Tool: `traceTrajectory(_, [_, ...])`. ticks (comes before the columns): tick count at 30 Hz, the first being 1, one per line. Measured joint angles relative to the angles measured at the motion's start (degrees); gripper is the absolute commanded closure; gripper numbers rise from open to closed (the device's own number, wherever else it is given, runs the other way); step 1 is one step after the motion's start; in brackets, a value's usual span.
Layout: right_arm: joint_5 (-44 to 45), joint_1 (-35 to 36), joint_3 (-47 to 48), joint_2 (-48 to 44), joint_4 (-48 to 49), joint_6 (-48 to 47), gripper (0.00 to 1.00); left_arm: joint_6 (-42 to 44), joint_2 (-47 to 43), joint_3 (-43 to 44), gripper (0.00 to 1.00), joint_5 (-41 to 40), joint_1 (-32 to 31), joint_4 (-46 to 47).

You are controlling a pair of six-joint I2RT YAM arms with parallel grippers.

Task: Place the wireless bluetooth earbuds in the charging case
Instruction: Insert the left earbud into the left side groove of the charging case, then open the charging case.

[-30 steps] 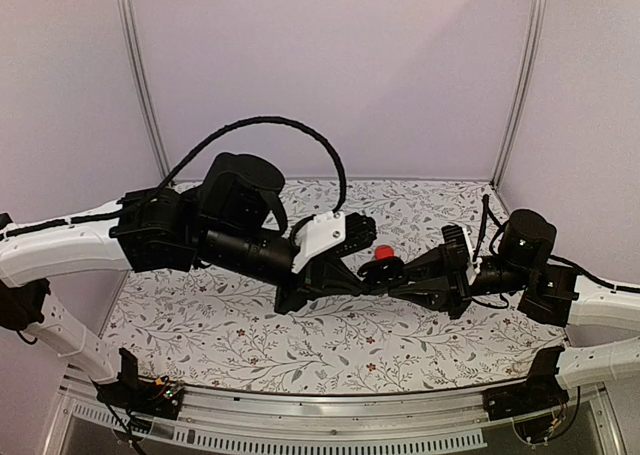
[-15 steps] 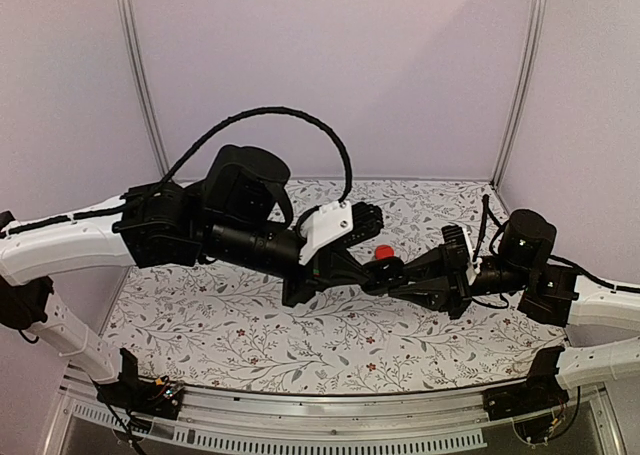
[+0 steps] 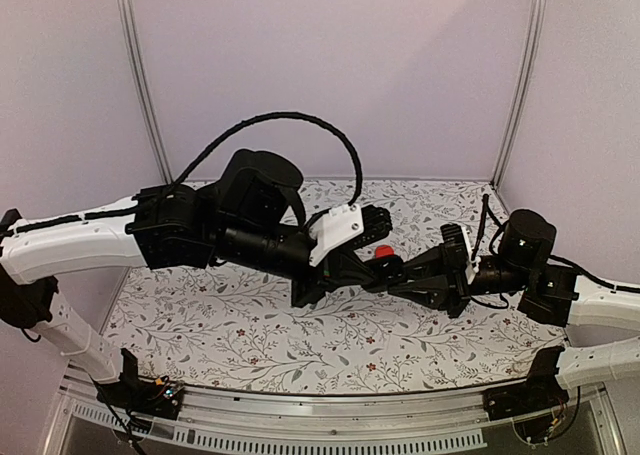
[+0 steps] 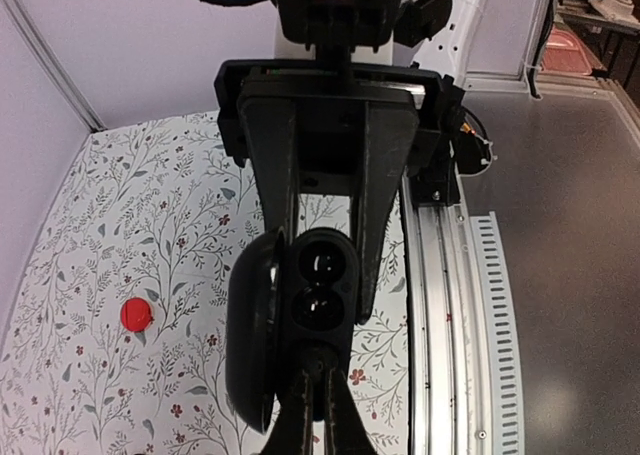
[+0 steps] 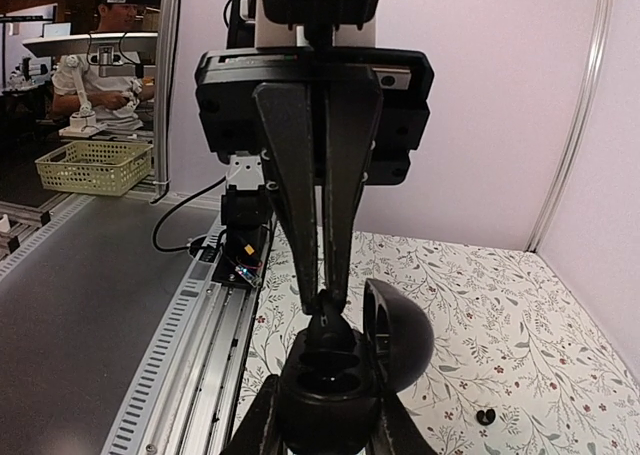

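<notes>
My right gripper (image 4: 320, 293) is shut on the open charging case (image 4: 322, 287), a glossy black oval held above the table with its lid (image 4: 250, 335) swung aside. Two round sockets show in it. My left gripper (image 5: 325, 297) is shut on a tiny black earbud (image 5: 331, 331), which touches the case (image 5: 335, 400) at the end nearest my left fingers. The lid (image 5: 402, 337) stands at the back. In the top view both grippers meet mid-table: the left (image 3: 362, 271), the right (image 3: 396, 275). Another earbud is not clearly visible.
A flat red disc (image 3: 383, 251) lies on the floral table behind the grippers; it also shows in the left wrist view (image 4: 135, 315). A small black piece (image 5: 485, 416) lies on the cloth at the right. The metal rail (image 4: 455, 325) runs along the near edge.
The left arm has swung a little to the right and brought the earbud closer to the right gripper. The right arm has hardly moved.
</notes>
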Motion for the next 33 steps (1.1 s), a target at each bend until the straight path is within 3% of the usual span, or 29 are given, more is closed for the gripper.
traceTrajectory(9, [1.09, 0.0, -0.07, -0.98, -0.11, -0.02, 1.0, -1.03, 1.31, 0.76, 1.0, 0.2, -0.02, 0.55])
traceTrajectory(13, [1.11, 0.0, -0.15, -1.62, -0.22, -0.04, 1.0, -1.46, 1.62, 1.36, 0.9, 0.04, -0.02, 0.48])
traceTrajectory(16, [1.33, 0.0, -0.35, -1.97, -0.04, -0.02, 1.0, -1.57, 1.66, 1.62, 0.74, -0.31, -0.07, 0.42])
traceTrajectory(19, [1.66, 0.0, -0.79, -2.27, 0.7, 0.07, 1.0, -1.57, 1.53, 1.6, 0.68, -0.81, -0.13, -0.07])
traceTrajectory(33, [2.14, 0.02, -0.9, -1.95, 1.62, 1.36, 1.0, 0.09, -9.29, -2.8, 0.62, -2.19, 0.44, 3.28])
